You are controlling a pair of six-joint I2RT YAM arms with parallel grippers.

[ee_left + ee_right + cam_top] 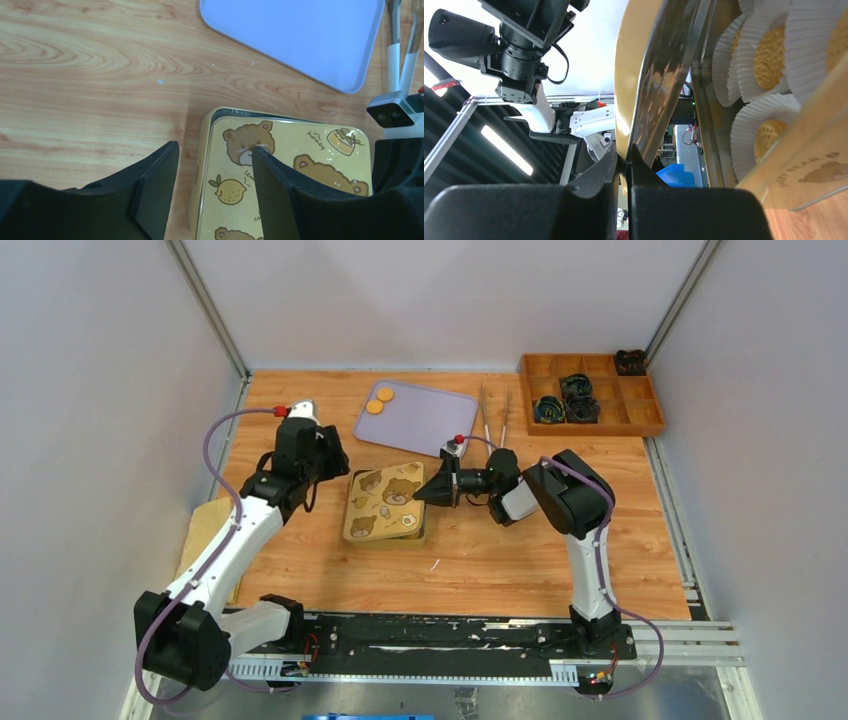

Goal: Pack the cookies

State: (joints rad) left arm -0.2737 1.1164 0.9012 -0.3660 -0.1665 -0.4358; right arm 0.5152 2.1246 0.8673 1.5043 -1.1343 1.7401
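Near the middle of the desk sits a yellow bear-print tin, with its lid resting slightly askew on top. The right fingers reach in from the right and are pinched shut on the lid's right edge. The left fingers hang spread apart at the tin's far left corner, one over the lid and one over bare wood, gripping nothing.

Two cookies lie at the far left corner of the purple tray, just beyond the tin. A pair of tongs lies to the right of the tray. A wooden sorting box stands in the far right corner.

The lid looks to be the step in hand, though I cannot tell whether it is going on or coming off. With two cookies outside the tin, the next move probably calls for swinging the lid clear. If it is being shut instead, the left fingers would need to steady that corner while the lid is squared up and lowered.

The right wrist view alone looks under the raised edge: more cookies sit inside the tin, each in a white paper cup. From above the tin looks merely covered. The left wrist view alone makes plain the gap between the left fingers.
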